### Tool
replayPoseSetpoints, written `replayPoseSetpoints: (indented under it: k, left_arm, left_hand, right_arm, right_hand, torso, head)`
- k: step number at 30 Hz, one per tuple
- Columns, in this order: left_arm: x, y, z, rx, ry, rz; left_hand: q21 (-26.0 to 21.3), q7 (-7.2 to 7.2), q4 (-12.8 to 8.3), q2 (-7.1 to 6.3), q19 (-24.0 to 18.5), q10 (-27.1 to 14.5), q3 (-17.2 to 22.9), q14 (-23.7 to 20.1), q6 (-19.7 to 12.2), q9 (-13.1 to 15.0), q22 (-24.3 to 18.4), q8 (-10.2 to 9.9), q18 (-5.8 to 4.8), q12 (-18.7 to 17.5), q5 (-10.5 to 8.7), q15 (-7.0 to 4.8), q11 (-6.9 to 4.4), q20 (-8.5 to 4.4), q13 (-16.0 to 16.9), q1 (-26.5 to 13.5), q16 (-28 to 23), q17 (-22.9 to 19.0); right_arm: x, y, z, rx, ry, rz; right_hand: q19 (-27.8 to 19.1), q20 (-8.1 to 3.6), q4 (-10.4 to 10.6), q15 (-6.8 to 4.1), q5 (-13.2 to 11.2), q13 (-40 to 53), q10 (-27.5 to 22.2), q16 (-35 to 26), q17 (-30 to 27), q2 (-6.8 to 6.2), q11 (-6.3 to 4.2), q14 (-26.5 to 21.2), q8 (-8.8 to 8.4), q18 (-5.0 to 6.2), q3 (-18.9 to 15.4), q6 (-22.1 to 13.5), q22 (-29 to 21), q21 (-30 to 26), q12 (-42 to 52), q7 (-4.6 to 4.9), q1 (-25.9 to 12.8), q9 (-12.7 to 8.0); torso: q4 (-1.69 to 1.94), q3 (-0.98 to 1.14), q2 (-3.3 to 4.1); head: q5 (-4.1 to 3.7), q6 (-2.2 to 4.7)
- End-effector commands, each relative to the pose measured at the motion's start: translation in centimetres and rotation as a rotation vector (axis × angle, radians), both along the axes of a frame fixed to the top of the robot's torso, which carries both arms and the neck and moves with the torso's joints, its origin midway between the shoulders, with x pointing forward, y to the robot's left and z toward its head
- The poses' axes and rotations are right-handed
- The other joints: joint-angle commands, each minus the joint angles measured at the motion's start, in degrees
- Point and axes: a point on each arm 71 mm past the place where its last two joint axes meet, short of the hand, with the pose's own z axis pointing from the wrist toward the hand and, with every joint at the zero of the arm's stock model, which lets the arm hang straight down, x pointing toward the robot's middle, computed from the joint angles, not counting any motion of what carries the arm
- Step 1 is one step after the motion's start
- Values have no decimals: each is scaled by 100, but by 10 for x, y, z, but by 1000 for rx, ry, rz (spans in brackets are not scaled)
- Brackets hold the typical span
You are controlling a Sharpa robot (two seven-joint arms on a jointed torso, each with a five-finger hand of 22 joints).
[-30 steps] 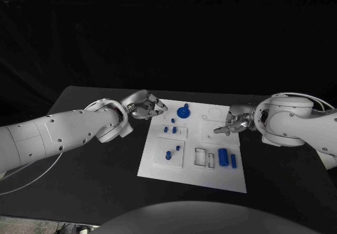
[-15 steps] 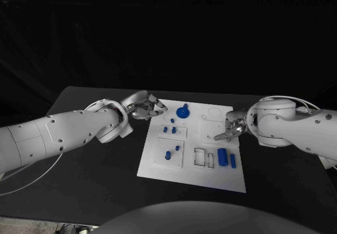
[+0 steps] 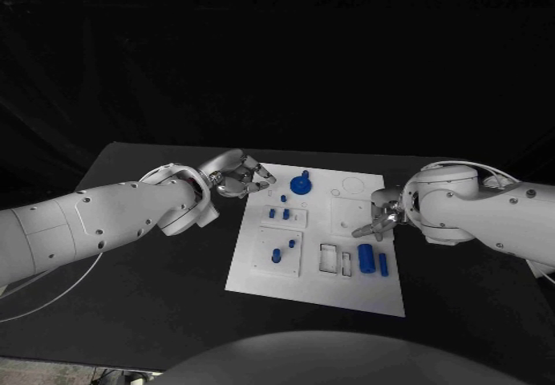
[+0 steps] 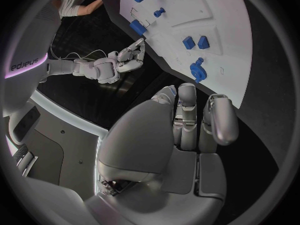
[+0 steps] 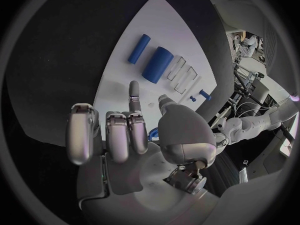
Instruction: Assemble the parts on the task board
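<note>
- Left hand [image 3: 241,176]: hovers just off the far left corner of the task board [image 3: 312,281], fingers curled in and holding nothing, as the left wrist view shows; it touches no part.
- Task board: white plate mid-table, its long axis running away from the robot, between the two hands.
- Round knobbed part [image 3: 301,184]: stands near the board's far edge, close to the left hand.
- Small pegs [image 3: 279,213]: blue, seated left of the board's centre, nearer the left hand.
- Thick cylinder [image 3: 366,258] and thin cylinder [image 3: 384,265]: lie side by side on the board's right half, long axes along the board's length, just toward the robot from the right hand, so the right arm is nearer.
- Right hand [image 3: 381,218]: over the board's right edge, one finger stretched out toward the board and the rest curled; it seems empty, though whether the fingertip touches the board I cannot tell.
</note>
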Motion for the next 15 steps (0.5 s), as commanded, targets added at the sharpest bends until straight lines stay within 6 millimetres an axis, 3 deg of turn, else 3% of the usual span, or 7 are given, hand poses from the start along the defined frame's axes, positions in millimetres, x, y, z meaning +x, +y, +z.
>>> replayPoseSetpoints:
  k: [1, 15]
  left_arm:
    - [-1, -3, -1, -4, 15, -19]
    - [-4, -6, -4, -11, 21, -36]
  left_hand:
    - [-35, 42, 6, -31, -43, 49, 33, -48, 6, 1, 1005, -2, 111, -5, 33, 2, -9, -1, 7, 35, -10, -10]
    - [-37, 37, 6, -30, -44, 82, 66, -53, 12, 3, 1005, 3, 111, 3, 35, 7, -5, 3, 8, 32, -10, -18]
  right_arm:
    - [-3, 0, -4, 9, 57, -12]
    - [-10, -2, -20, 28, 119, -35]
  right_hand:
    - [8, -31, 2, -47, -33, 1507, 606, 19, 1508, -14, -51, 608, -32, -16, -35, 35, 1128, -25, 21, 4, -53, -11]
    - [10, -27, -175, -32, 97, 1507, 606, 19, 1508, -10, -23, 608, -226, -19, -27, -39, 1129, -10, 21, 46, 61, -149]
  torso:
    - [0, 1, 0]
    - [-1, 0, 1]
  head:
    - [1, 0]
    - [17, 0]
